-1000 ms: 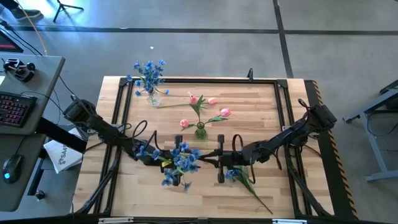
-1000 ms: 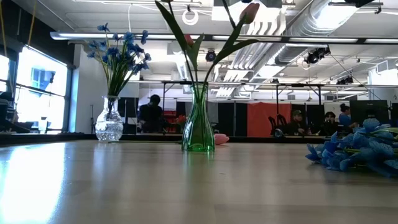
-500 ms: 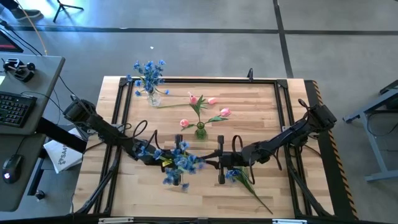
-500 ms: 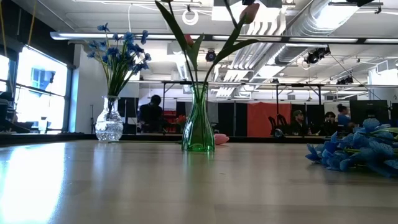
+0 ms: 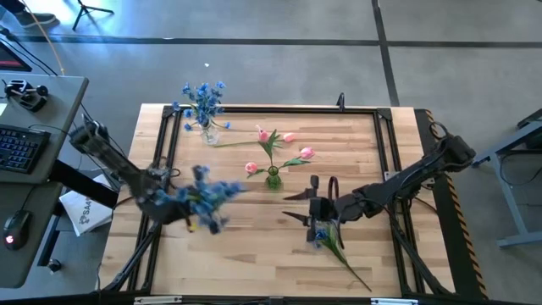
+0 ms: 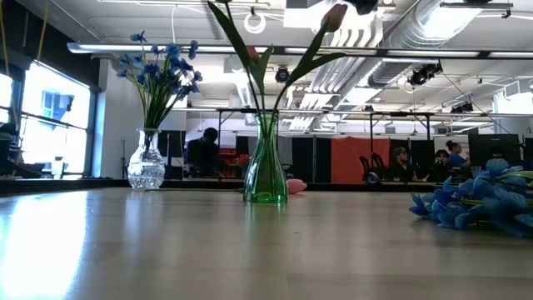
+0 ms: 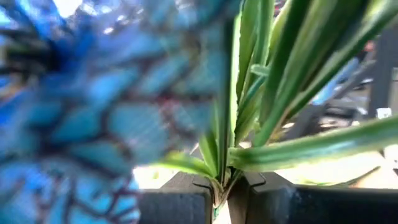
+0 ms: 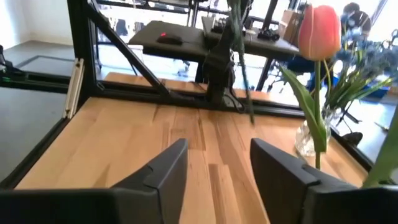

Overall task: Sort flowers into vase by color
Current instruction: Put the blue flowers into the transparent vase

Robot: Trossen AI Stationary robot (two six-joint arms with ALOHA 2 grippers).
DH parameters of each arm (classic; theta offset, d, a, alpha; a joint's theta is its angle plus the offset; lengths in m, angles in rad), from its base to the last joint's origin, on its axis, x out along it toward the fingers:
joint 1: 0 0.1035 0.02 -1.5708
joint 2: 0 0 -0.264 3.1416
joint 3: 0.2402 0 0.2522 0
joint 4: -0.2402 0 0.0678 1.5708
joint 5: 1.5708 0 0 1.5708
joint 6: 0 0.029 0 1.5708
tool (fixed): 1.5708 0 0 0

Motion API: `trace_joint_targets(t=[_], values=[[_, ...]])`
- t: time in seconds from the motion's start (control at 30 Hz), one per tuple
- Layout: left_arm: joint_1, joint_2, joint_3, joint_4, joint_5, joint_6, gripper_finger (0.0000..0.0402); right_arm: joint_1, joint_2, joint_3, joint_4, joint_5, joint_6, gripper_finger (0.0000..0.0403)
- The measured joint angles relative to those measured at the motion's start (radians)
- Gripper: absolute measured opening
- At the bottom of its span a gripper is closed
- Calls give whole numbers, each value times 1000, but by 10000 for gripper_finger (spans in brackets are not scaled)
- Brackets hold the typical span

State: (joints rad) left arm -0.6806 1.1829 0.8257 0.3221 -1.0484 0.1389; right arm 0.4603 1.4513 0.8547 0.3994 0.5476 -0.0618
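Blue blossoms [image 5: 206,197] on a green stem are carried by the left gripper [image 5: 161,202], which is above the left side of the table [image 5: 254,271]. In the left wrist view the two dark fingers [image 7: 180,198] are pressed together on the thin stem [image 7: 222,180], and the blue blossoms fill most of that picture, very blurred.

The right gripper [image 5: 312,203] is over the middle of the table, just to the right of the green vase [image 5: 273,177]. Its fingers [image 8: 166,168] stand apart and nothing is between them. Below it on the table lies another blue spray [image 5: 320,237] with its long green stem pointing toward the near right corner.

The green vase holds pink tulips [image 5: 279,152]; in the low view one tulip bud [image 6: 334,16] is seen high above the vase. One pink tulip [image 5: 290,137] seems to lie on the wood behind the vase. A clear glass vase [image 5: 209,132] at the far left corner of the table holds blue flowers [image 5: 201,96]. People are seen far in the room behind the table in the low view.
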Motion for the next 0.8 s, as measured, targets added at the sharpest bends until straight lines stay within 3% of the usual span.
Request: trace_joint_targets(t=[0.2,0.33,0.47,0.6,0.8], values=[[3,-195,0,-473,-233,-308,4,0,22,0,-5,1,15,188],[64,-285,0,-775,-256,-534,3,-6,40,0,-4,0,21,188],[162,-325,0,-992,-285,-662,3,-10,42,0,-8,0,36,188],[260,-326,0,-1083,-321,-680,3,-10,42,0,-8,0,35,188],[372,-299,0,-1086,-325,-603,3,-10,42,0,-9,0,36,188]])
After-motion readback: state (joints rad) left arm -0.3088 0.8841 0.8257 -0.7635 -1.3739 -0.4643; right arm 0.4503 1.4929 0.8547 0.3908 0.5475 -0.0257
